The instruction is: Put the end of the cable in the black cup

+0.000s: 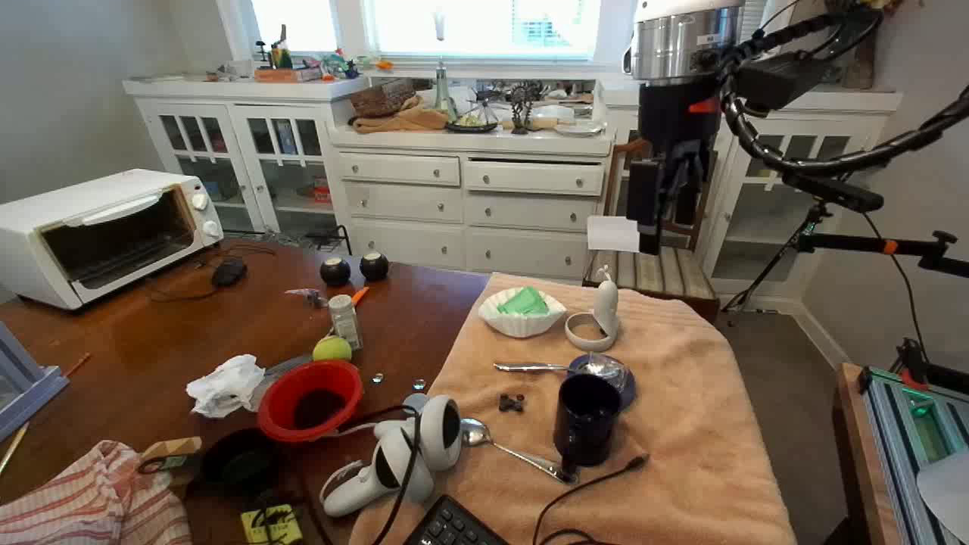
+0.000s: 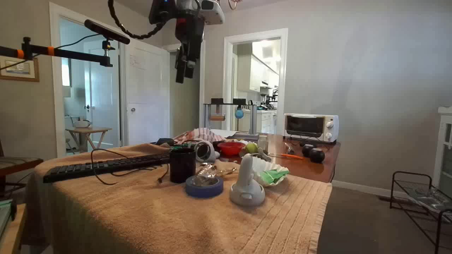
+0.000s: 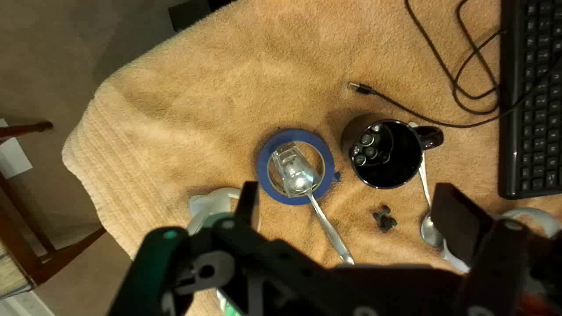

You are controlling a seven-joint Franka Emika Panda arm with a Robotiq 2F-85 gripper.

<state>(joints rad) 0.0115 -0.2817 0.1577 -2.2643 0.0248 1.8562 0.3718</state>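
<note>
Black cable, its plug on the tan towel near but apart from the cup, lies well below our gripper, spread wide and empty, so we should pinch just behind the plug, rise over the cup and lower it in.

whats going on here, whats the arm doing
The robot arm is holding nothing: its gripper hangs open above the towel. The job is to put the end of the cable in the black cup. That's not done yet: the end lies on the towel near the cup, which stands upright.
</note>
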